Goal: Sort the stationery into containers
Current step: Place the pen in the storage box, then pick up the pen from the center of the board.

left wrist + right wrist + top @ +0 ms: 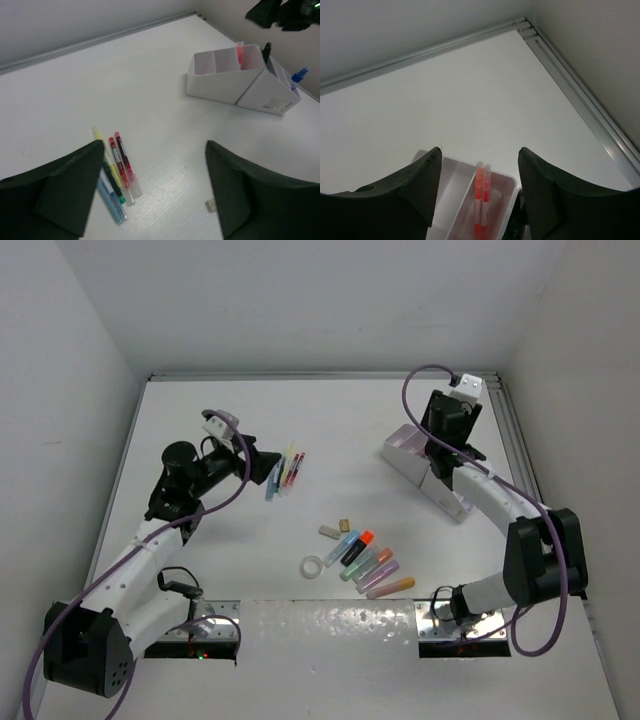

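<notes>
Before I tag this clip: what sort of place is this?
Likely a robot lab cell: white walls around the table, left arm and right arm bolted on, pens plus an organizer.

You see left gripper (266, 464) just beside pen cluster (287, 470), left of centre. Right gripper (447, 425) hangs above organizer (405, 446), far right. Highlighter row (370, 564), tape ring (312, 566), two erasers (329, 532) lie front centre on table (350, 420), well apart from both grippers.
</notes>
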`<state>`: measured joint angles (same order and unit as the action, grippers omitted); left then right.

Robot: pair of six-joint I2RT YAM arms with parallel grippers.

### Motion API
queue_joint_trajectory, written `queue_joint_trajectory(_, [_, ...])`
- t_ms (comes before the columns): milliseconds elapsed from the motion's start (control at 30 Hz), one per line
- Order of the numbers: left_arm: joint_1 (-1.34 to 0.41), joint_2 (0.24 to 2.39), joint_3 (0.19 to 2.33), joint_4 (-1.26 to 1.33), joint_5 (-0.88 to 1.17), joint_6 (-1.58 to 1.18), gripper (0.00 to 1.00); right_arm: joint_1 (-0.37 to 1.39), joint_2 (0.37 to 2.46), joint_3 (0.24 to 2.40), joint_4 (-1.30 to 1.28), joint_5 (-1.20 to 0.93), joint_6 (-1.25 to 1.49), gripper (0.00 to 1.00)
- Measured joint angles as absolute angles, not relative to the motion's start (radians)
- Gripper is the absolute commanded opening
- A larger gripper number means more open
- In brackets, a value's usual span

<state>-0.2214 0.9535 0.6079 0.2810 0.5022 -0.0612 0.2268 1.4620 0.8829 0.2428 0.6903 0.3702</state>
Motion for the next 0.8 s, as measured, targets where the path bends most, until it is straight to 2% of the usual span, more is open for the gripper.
queue_joint_trajectory(33, [-0.221, 0.961, 0.608, 0.274, 0.484, -0.074, 0.44, 0.231, 1.444, 0.892, 0.239, 0.677, 0.355, 0.60])
queue_joint_trajectory(67, [-0.221, 0.973, 0.611, 0.260, 0.466, -0.094, 0.31, 0.236, 1.428, 0.901, 0.232, 0.666, 0.339, 0.56])
queue_joint_trajectory(133, [-0.221, 1.013, 0.627, 0.207, 0.426, -0.115, 0.16, 0.247, 1.391, 0.925, 0.212, 0.625, 0.308, 0.45])
queue_joint_trajectory(167, [-0.221, 1.036, 0.638, 0.171, 0.406, -0.122, 0.16, 0.254, 1.371, 0.938, 0.198, 0.597, 0.292, 0.38])
queue_joint_trajectory(200, [-0.220, 1.060, 0.649, 0.135, 0.391, -0.122, 0.17, 0.261, 1.351, 0.950, 0.183, 0.566, 0.278, 0.37])
queue_joint_trajectory(267, [-0.218, 1.108, 0.678, 0.047, 0.374, -0.117, 0.26, 0.281, 1.317, 0.969, 0.158, 0.508, 0.255, 0.38])
queue_joint_trajectory(367, [-0.215, 1.194, 0.742, -0.083, 0.354, -0.092, 0.32, 0.329, 1.272, 0.976, 0.123, 0.434, 0.227, 0.40])
queue_joint_trajectory(500, [-0.217, 1.321, 0.839, -0.192, 0.313, -0.036, 0.32, 0.400, 1.253, 0.966, 0.089, 0.368, 0.213, 0.39])
queue_joint_trajectory(633, [-0.223, 1.435, 0.920, -0.262, 0.270, 0.021, 0.26, 0.448, 1.251, 0.929, 0.054, 0.332, 0.213, 0.41])
queue_joint_trajectory(800, [-0.224, 1.542, 1.000, -0.334, 0.262, 0.072, 0.27, 0.478, 1.251, 0.896, 0.022, 0.316, 0.221, 0.41])
